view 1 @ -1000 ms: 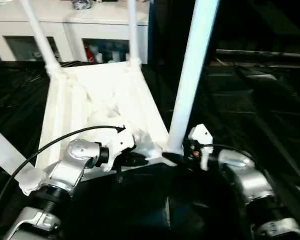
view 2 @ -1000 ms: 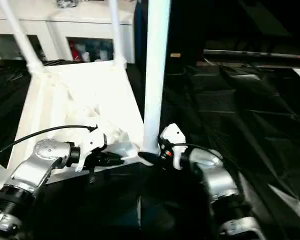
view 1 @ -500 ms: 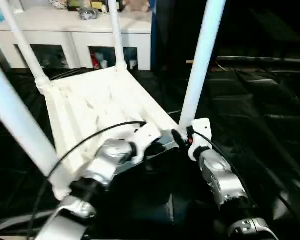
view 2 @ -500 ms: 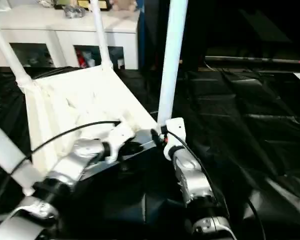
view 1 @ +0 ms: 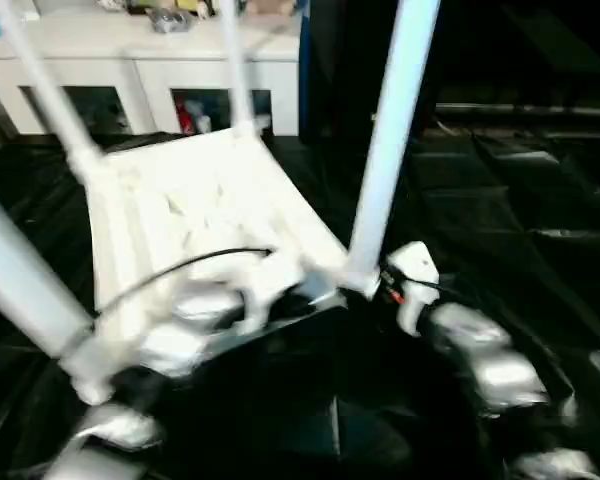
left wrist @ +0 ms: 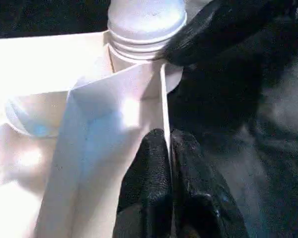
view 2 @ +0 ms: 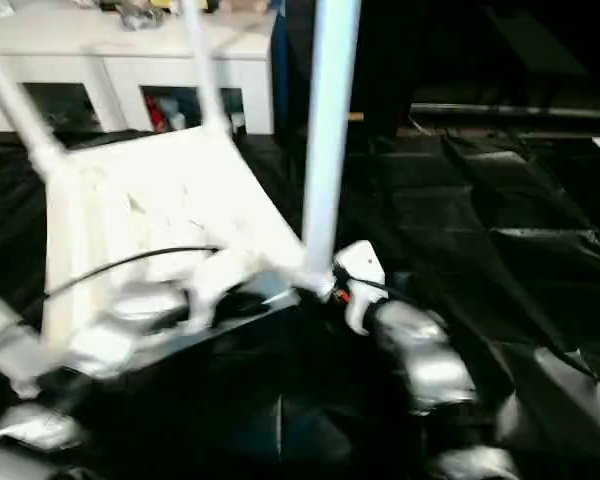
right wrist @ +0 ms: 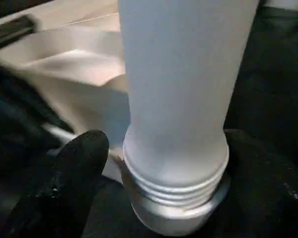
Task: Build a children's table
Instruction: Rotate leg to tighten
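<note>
Left wrist view: left fingers [left wrist: 154, 193] pinch the thin top rim [left wrist: 164, 109]; right fingers [right wrist: 77, 173] flank the ribbed leg [right wrist: 181, 99].

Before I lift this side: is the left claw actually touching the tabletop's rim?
Touching. In the left wrist view the left claw has its two black fingers pressed together on the thin white rim of the table top, with the edge running between them.

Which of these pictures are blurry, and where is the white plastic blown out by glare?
Left and right eye views: motion blur smears both silver forearms and the cable, while the upright leg stays fairly crisp. Left wrist view: the table top's rim is sharp, but the white panel beside it washes out. Right wrist view: leg base threads are soft, and the black fingers are out of focus.
</note>
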Robot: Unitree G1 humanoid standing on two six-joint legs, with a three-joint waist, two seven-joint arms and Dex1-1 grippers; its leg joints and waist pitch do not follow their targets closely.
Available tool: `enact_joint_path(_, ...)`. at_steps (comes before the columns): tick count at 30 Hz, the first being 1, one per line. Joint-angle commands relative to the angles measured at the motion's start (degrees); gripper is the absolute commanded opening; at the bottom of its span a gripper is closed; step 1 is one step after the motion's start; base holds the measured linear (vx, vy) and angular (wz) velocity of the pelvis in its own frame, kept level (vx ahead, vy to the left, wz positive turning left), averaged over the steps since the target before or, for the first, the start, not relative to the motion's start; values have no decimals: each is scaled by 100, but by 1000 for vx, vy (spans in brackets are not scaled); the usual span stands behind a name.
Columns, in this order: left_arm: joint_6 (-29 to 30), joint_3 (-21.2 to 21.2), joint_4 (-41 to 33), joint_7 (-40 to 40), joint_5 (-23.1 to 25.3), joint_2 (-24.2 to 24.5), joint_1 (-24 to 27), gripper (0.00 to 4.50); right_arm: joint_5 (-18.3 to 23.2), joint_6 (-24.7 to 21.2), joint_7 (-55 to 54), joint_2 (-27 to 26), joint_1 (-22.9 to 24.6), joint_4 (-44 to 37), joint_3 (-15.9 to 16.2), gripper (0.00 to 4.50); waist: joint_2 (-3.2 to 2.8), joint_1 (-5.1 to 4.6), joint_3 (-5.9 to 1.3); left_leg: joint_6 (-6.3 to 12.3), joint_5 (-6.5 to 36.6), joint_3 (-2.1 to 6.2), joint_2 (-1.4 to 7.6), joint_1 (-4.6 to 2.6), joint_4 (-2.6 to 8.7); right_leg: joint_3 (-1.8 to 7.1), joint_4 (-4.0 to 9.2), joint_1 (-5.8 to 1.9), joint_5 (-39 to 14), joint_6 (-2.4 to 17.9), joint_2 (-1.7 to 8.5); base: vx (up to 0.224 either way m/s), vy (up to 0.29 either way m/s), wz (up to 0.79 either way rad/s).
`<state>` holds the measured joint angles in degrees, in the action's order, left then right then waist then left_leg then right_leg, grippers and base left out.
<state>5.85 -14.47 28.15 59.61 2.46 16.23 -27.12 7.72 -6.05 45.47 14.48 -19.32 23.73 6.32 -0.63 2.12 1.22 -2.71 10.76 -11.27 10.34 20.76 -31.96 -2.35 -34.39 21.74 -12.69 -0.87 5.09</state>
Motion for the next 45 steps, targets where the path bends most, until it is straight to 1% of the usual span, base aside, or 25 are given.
enact_joint_path(1,-14,-135,156,370,-176,61,256,0,97,-40,554,126,-40,-265,238,389,124,38,-230,699,644,113,286,2,264,204,375,-191,-366,1325,306,0,0,0)
enact_joint_path(2,0,-136,147,412,-189,89,264,0,94,-42,604,160,-42,-275,251,389,125,29,-223,720,619,100,285,16,253,204,352,-182,-252,1403,300,0,0,0)
enact_joint_path(3,18,-138,113,540,-231,168,288,0,94,-62,731,247,-53,-294,283,389,116,27,-208,701,708,102,297,6,265,198,360,-168,-335,1448,304,0,0,0)
enact_joint_path(6,125,-136,-72,873,-350,363,384,0,75,-130,968,423,-105,-287,369,389,121,16,-194,558,1016,111,309,-13,288,198,374,-157,-683,1448,301,0,0,0)
enact_joint_path(9,223,-139,-192,1008,-407,459,452,0,-11,-128,1120,522,-124,-267,491,389,109,11,-194,489,1077,100,315,-29,292,213,378,-147,-705,1449,303,0,0,0)
enact_joint_path(10,225,-139,-197,1014,-409,465,457,0,-16,-126,1130,523,-127,-259,495,389,130,8,-195,484,1020,99,314,-25,290,214,364,-156,-594,1457,302,0,0,0)
enact_joint_path(13,207,-123,-197,990,-414,482,468,0,-41,-70,1079,452,-214,-113,463,389,151,9,-202,538,841,88,295,-13,266,216,339,-172,-310,1505,308,0,0,0)
enact_joint_path(14,208,-126,-200,999,-423,489,469,0,-21,-78,1097,441,-228,-101,450,364,157,15,-203,562,807,87,293,-12,261,215,335,-177,-282,1512,312,0,0,0)
enact_joint_path(17,224,-117,-215,996,-443,500,476,0,67,-94,1127,407,-285,-78,430,352,174,19,-200,581,802,87,292,-12,256,215,336,-181,-367,1497,316,0,0,0)
enact_joint_path(19,229,-118,-224,1000,-446,503,480,0,79,-92,1141,410,-288,-80,439,326,166,17,-202,587,758,90,299,-15,256,213,328,-179,-342,1498,312,0,0,0)
enact_joint_path(24,278,-121,-298,1028,-451,519,518,0,104,-85,1187,409,-281,-86,445,285,168,25,-220,688,540,80,288,-11,224,210,284,-197,39,1581,303,0,0,0)
enact_joint_path(28,267,-141,-286,1002,-444,511,522,0,65,-75,1161,400,-245,-65,458,275,173,24,-223,711,519,79,285,-11,214,207,280,-202,50,1592,302,0,0,0)
enact_joint_path(31,256,-178,-244,870,-364,450,507,0,-8,-60,960,327,-191,13,467,274,169,21,-216,673,592,83,287,-14,221,205,289,-198,-84,1584,300,0,0,0)
enact_joint_path(32,241,-191,-124,590,-247,331,457,0,-63,-54,609,174,-145,136,409,273,169,15,-209,645,639,81,287,-14,223,212,298,-189,-166,1568,303,0,0,0)
enact_joint_path(33,214,-193,5,305,-140,205,401,0,-109,-52,232,8,-112,272,330,272,159,5,-184,571,786,77,285,-28,242,218,342,-155,-421,1533,300,0,0,0)
enact_joint_path(34,179,-183,142,21,-62,49,330,0,-140,-59,-169,-185,-74,404,239,272,161,-10,-156,417,1087,90,290,-32,277,222,396,-138,-926,1459,316,0,0,0)
enact_joint_path(35,177,-179,177,-52,-47,3,310,0,-148,-63,-276,-236,-63,438,216,272,173,-11,-156,326,1210,98,292,-42,285,222,413,-143,-1164,1396,316,0,0,0)
enact_joint_path(36,207,-187,205,-138,-30,-70,287,0,-154,-64,-441,-324,-32,485,181,272,173,-7,-149,199,1376,113,293,-52,302,228,442,-144,-1544,1266,329,0,0,0)
enact_joint_path(37,231,-207,259,-306,15,-196,245,0,-175,-57,-754,-478,18,570,119,272,169,-18,-138,156,1456,114,291,-54,310,235,457,-127,-1680,1215,332,0,0,0)
enact_joint_path(39,323,-244,390,-669,111,-465,139,0,-229,-113,-1450,-784,85,729,-22,272,169,-39,-86,-40,1951,139,287,-105,356,243,544,-56,-2442,961,333,0,0,0)
enact_joint_path(40,356,-255,432,-769,135,-542,104,0,-246,-136,-1645,-866,95,770,-61,272,177,-41,-86,-85,2081,162,283,-117,358,236,557,-56,-2661,893,342,0,0,0)
enact_joint_path(41,393,-264,540,-1025,214,-672,28,0,-265,-157,-1953,-994,86,826,-130,272,182,-38,-89,-111,2201,180,278,-127,367,237,590,-49,-2962,756,353,0,0,0)
enact_joint_path(43,517,-263,750,-1532,325,-966,-123,0,-259,-216,-2595,-1273,-4,979,-303,272,166,-52,-85,-156,2340,176,271,-171,361,256,638,17,-3121,657,347,0,0,0)
enact_joint_path(44,526,-236,896,-1831,403,-1130,-213,0,-273,-218,-2915,-1425,-91,1082,-390,272,122,-39,-87,-190,2437,196,263,-202,366,250,656,37,-3243,604,350,0,0,0)
enact_joint_path(45,526,-236,896,-1831,403,-1130,-213,0,-273,-218,-2915,-1425,-91,1082,-390,272,139,-54,-86,-197,2463,196,261,-194,371,249,668,37,-3256,584,344,0,0,0)
